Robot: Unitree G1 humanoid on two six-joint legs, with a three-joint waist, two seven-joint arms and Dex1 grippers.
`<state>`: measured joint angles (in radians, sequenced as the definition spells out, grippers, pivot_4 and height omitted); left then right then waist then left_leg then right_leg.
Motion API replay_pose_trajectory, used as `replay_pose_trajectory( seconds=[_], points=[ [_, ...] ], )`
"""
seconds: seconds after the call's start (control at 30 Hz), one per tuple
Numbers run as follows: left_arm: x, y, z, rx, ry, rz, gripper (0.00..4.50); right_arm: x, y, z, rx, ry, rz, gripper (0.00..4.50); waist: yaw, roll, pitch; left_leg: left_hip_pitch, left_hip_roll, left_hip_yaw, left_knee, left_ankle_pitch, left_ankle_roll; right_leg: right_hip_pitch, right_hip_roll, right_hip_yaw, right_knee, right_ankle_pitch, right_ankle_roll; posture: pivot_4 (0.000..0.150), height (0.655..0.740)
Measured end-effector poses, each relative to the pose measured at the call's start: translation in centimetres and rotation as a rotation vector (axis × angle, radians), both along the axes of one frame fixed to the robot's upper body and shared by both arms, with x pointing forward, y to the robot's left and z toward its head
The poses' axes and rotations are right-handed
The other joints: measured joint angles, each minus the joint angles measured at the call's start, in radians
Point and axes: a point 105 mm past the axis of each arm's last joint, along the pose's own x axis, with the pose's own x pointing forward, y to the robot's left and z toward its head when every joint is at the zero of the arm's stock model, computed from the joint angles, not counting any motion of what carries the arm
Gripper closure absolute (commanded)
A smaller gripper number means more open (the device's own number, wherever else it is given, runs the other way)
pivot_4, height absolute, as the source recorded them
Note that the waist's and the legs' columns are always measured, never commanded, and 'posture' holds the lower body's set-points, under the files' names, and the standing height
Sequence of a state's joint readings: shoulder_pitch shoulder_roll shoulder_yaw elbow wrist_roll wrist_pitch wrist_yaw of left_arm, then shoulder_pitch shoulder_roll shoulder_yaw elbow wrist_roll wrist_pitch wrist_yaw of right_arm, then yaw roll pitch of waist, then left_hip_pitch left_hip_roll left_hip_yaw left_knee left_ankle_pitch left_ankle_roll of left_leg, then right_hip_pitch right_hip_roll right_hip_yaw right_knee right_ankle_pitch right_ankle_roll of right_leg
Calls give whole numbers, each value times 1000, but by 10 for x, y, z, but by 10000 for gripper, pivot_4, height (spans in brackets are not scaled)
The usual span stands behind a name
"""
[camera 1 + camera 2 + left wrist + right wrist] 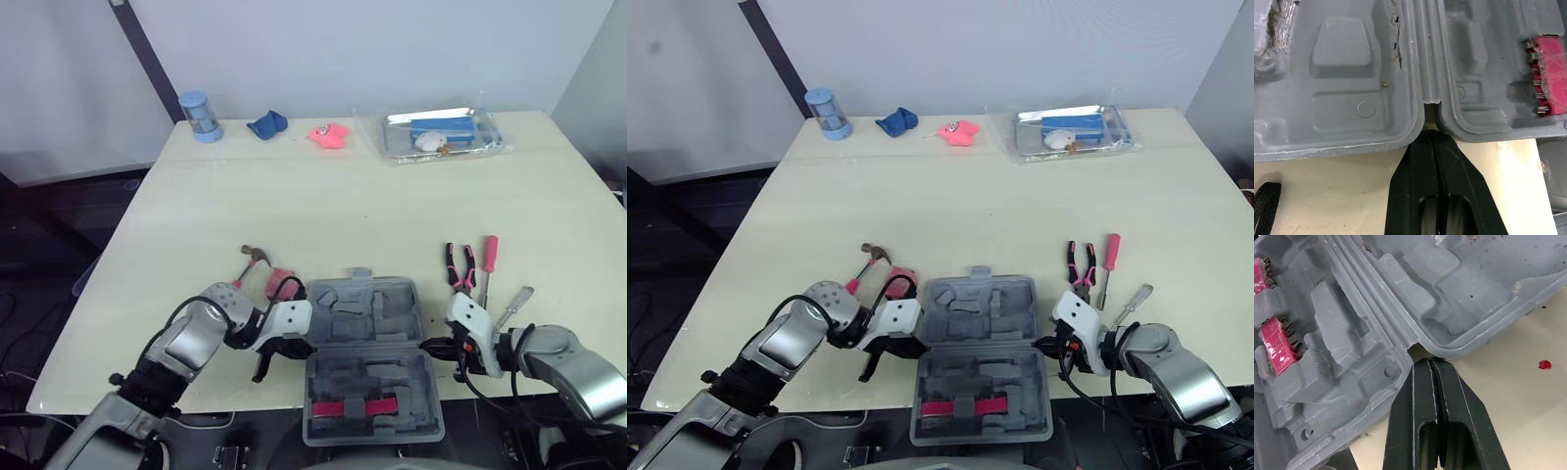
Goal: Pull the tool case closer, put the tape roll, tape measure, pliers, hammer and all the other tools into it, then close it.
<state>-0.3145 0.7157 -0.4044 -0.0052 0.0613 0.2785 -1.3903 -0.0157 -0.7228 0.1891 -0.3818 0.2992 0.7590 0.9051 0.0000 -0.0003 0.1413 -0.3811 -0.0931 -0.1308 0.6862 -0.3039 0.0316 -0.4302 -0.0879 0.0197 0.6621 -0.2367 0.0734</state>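
The grey tool case (367,318) lies open at the table's front edge, with a pink bit holder (355,406) in its near half. My left gripper (299,345) is shut, its tips (1427,134) against the hinge notch on the case's left side. My right gripper (428,345) is also shut, its tips (1429,361) at the hinge on the right side. Left of the case lie a pink-handled hammer (257,257) and a pink tape measure (282,284). Pliers (458,264), a red screwdriver (487,257) and a grey-handled screwdriver (514,304) lie to its right.
Along the far edge stand a blue jar (199,116), a blue cloth (266,124), a pink toy (329,134) and a clear tray (495,142) holding a blue item. The case's near half overhangs the table's front edge.
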Motion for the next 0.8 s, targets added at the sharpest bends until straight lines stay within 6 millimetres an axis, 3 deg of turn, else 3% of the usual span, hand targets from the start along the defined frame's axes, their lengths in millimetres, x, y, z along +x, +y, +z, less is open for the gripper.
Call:
replay_pose_trajectory(
  seconds=[0.8],
  points=[
    [3,-9,-2,-21,-12,0,44905,-1,-6,-3,-22,8,-15,44865,16,2,-2,1,0,0,0,0,0,2,0,0,0,0,0,1500,7400]
  ],
)
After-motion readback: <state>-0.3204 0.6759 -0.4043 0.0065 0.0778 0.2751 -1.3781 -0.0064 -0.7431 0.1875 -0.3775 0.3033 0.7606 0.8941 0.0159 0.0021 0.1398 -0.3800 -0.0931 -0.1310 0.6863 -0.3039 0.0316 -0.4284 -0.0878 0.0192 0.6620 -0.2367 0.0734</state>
